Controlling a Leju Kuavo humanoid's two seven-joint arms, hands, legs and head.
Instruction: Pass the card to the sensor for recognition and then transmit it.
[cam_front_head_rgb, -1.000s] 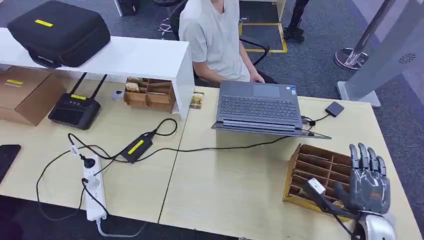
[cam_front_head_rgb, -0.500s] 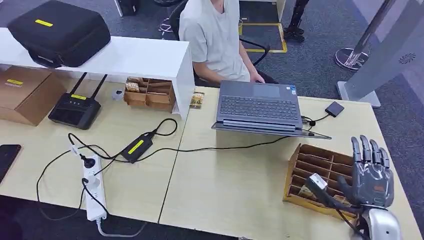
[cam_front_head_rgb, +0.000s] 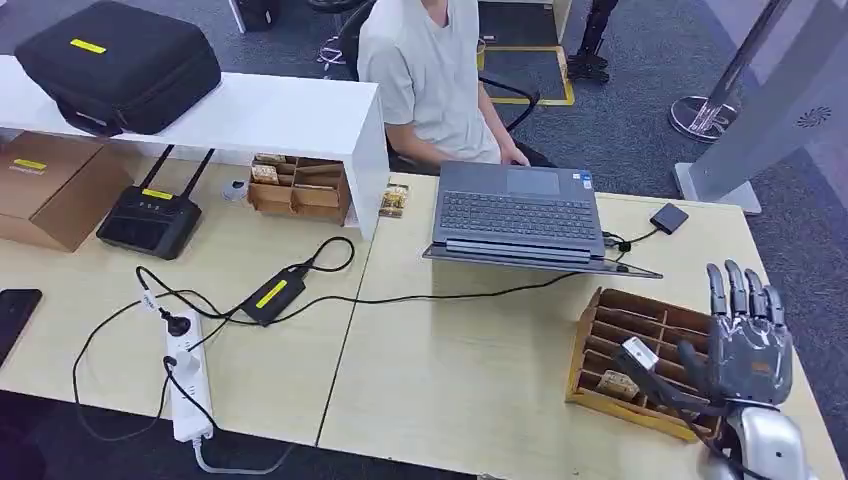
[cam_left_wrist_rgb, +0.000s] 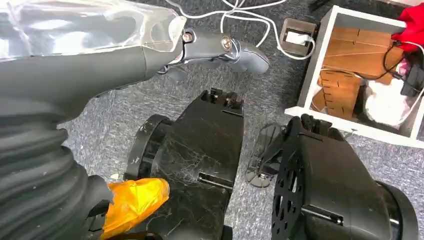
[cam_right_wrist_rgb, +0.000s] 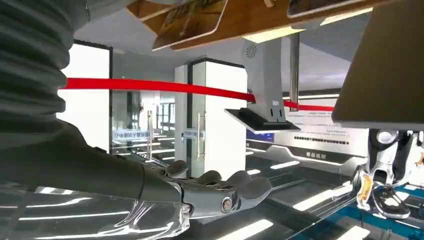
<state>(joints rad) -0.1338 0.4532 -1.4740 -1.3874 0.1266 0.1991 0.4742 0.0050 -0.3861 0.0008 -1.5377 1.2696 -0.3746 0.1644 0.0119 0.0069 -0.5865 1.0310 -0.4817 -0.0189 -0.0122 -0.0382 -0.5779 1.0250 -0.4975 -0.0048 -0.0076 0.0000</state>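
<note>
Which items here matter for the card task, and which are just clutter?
Job: right hand, open; wooden rack by it; small black box wired to the laptop, probably the sensor.
Lying about: power strip, router, black case.

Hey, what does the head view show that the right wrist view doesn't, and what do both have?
Only the head view shows the keyboard of the open grey laptop, the person in a pale shirt behind it, and the whole brown slotted wooden card rack beside the hand. Only the right wrist view shows a red ribbon barrier and white glass doors across a glossy hall. Both show the robot's right hand, fingers extended, holding nothing.
</note>
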